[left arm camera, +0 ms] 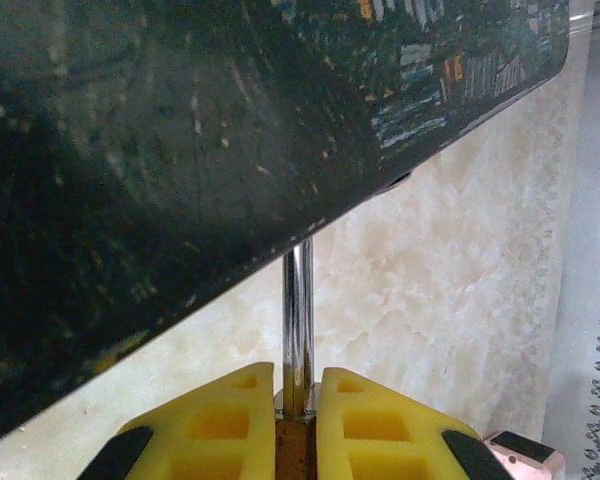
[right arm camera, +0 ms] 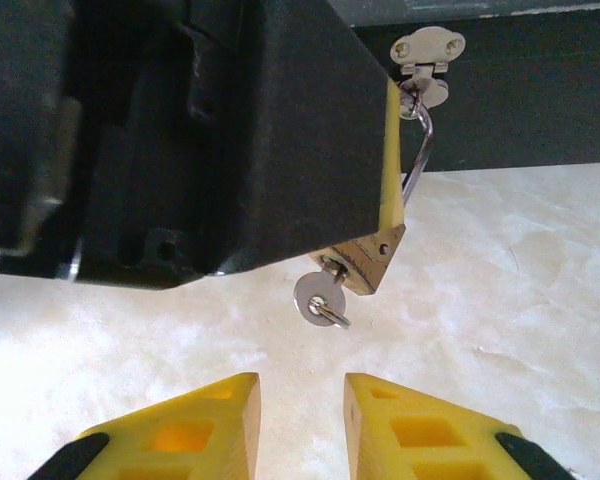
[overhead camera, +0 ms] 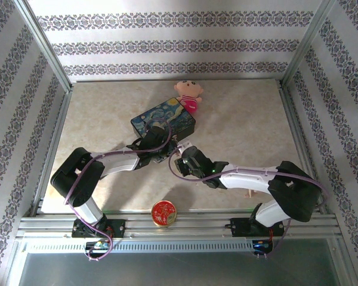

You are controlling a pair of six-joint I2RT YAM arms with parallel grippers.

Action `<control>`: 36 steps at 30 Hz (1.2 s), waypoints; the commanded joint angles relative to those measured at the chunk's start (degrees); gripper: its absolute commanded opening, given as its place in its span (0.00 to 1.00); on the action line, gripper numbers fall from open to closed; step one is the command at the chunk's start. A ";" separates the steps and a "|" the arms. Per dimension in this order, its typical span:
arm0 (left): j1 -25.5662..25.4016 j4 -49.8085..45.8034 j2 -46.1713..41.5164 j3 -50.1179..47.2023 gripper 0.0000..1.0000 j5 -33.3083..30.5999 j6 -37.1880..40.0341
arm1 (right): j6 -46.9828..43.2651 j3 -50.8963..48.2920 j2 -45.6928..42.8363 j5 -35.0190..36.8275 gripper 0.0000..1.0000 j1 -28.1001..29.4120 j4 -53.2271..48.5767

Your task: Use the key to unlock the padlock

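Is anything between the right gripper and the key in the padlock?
No: in the right wrist view, only bare table separates right gripper from key in padlock.

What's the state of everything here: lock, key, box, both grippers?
blue tin box: lid down, hasp threaded by the shackle.
padlock: hanging from the hasp, body clamped; locked or unlocked, cannot tell.
key: inserted in the padlock's keyhole, ungripped.
left gripper: shut on the padlock.
right gripper: open, empty, short of the key.
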 commanded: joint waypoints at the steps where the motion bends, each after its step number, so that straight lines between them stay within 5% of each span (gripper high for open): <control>1: 0.87 -1.96 -0.01 1.51 0.00 2.88 -1.58 | -2.41 2.39 1.87 3.18 0.29 0.71 -1.04; 20: 1.05 -0.91 0.52 1.60 0.00 4.96 -2.02 | -6.66 6.98 8.49 6.66 0.27 0.82 -0.47; 36: 1.05 0.67 1.13 1.21 0.00 5.92 -2.06 | -2.95 5.33 9.70 4.36 0.01 -1.43 4.07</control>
